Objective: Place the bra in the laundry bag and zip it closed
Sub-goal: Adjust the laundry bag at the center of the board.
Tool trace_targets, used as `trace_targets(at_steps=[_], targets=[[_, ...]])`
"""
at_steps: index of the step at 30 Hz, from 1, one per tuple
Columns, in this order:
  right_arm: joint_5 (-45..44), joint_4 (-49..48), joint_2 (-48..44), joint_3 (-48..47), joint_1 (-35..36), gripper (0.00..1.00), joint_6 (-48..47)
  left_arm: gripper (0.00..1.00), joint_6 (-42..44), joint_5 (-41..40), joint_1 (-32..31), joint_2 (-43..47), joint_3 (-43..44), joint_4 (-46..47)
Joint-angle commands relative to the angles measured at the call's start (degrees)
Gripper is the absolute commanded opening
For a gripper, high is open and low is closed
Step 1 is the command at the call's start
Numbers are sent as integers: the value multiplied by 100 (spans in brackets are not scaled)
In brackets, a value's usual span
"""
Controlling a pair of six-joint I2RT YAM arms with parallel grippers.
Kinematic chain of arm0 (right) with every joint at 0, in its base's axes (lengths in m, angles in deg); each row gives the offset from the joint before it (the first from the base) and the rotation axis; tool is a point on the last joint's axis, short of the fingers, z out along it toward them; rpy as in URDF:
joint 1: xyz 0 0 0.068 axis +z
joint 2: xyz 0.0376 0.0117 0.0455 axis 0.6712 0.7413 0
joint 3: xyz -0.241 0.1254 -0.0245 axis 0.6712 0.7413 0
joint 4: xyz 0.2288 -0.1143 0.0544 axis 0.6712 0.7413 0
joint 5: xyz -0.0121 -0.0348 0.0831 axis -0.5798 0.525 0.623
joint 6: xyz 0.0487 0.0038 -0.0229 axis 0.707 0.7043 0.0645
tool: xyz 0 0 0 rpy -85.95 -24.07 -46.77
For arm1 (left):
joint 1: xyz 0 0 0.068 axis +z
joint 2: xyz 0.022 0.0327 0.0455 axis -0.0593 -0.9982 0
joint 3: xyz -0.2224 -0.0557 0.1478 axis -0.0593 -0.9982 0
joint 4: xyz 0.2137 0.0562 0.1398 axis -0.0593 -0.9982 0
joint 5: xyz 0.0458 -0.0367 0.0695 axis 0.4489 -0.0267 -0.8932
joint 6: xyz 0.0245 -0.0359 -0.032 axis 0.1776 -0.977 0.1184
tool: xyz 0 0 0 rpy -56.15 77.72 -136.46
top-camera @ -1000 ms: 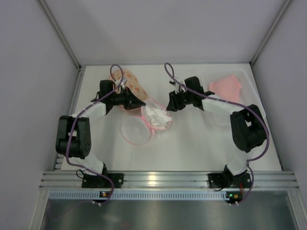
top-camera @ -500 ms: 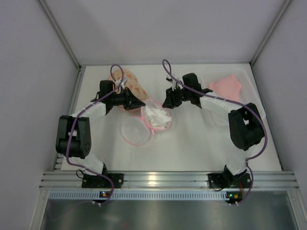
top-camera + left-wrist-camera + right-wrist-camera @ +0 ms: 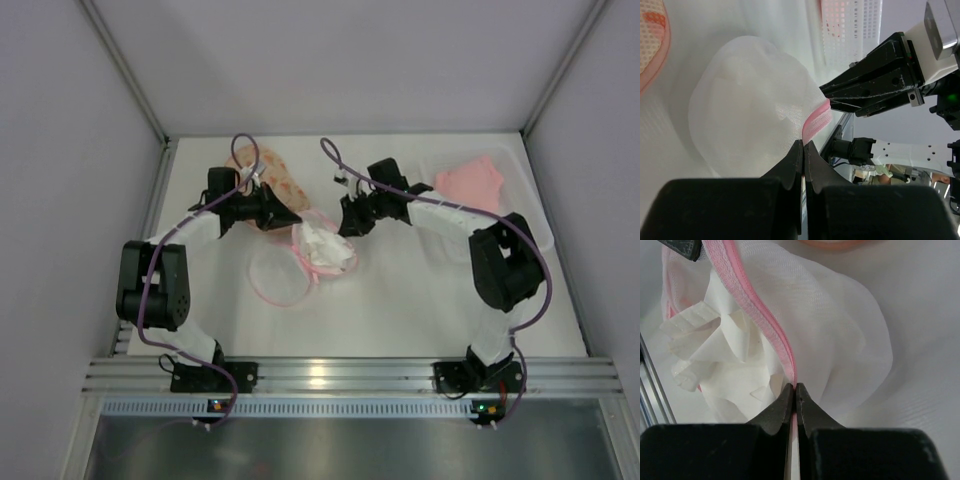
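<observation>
The bra (image 3: 470,182), white, lies in the open laundry bag between both grippers. A cloth item (image 3: 278,172), peach with red-orange print, lies at the back left behind my left gripper (image 3: 296,217); its edge shows in the left wrist view (image 3: 652,35). My left gripper (image 3: 803,145) is shut on the pink rim (image 3: 816,116) of the laundry bag, a white mesh round pouch (image 3: 322,245). My right gripper (image 3: 343,228) is shut on the same pink rim (image 3: 765,315), its tips (image 3: 794,386) pinching the edging.
The pouch holds the white bra (image 3: 725,360), and its round flap (image 3: 280,275) lies flat toward the front. The two grippers sit close together over the pouch. Grey walls enclose the table on the left, back and right.
My right gripper has moved left to the pouch and now pinches its pink rim. The left gripper has stayed in place on the rim.
</observation>
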Motion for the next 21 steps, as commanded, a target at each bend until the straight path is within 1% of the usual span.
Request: trace_targets(at_steps=[1,2,3,4,5,6,7,8,9,10,11,12,14,15,16,18,19,21], targets=[[-57,552,-412,-490,50,0,-171,0,586,-107,35,86,362,-553],[73,683,-674,-587,33,0,64,0,988,-186,35,68,685,-851],[266,989,-851,-831,7,0,310,0,1210,-413,35,42,888,-1471],[494,1009,-1027,-886,-37,0,869,0,1447,-537,35,24,1081,-1800],[488,949,-1411,-730,-116,0,988,0,1823,-669,35,41,1405,-2046],[479,922,-1537,-676,-125,0,1111,0,1992,-966,35,111,1504,-2406],[714,1148,-1573,-754,-134,0,1208,0,2098,-1021,27,146,1601,-2522],[1169,1394,-1547,-911,-230,0,1331,0,2187,-1039,35,182,1672,-2611],[1078,1736,-1538,-1183,-231,0,1315,0,2318,-1048,18,252,1785,-2803],[1085,1826,-1538,-1237,-248,0,1367,0,2337,-1066,9,304,1804,-2848],[1373,1879,-1504,-1308,-353,0,1402,0,2363,-1109,-9,357,1874,-2953],[1367,1976,-1486,-1291,-423,0,1411,0,2537,-1188,-44,410,1961,-3302],[1218,2020,-1468,-933,-486,0,1157,0,2767,-1513,-184,498,2085,-3630],[1296,1977,-1425,-774,-477,0,1130,0,2933,-1697,-228,611,2042,-3761],[1349,1776,-1372,-337,-477,0,1191,0,3022,-1968,-289,647,1937,-3789],[1419,1651,-1241,-78,-433,0,1201,0,3162,-2173,-422,578,1700,-3938],[1724,1912,-1074,-226,-398,0,1183,0,3276,-2156,-430,534,1690,-4087],[1806,2029,-1160,-498,-433,0,1104,0,3409,-2112,-439,620,1699,-4141]])
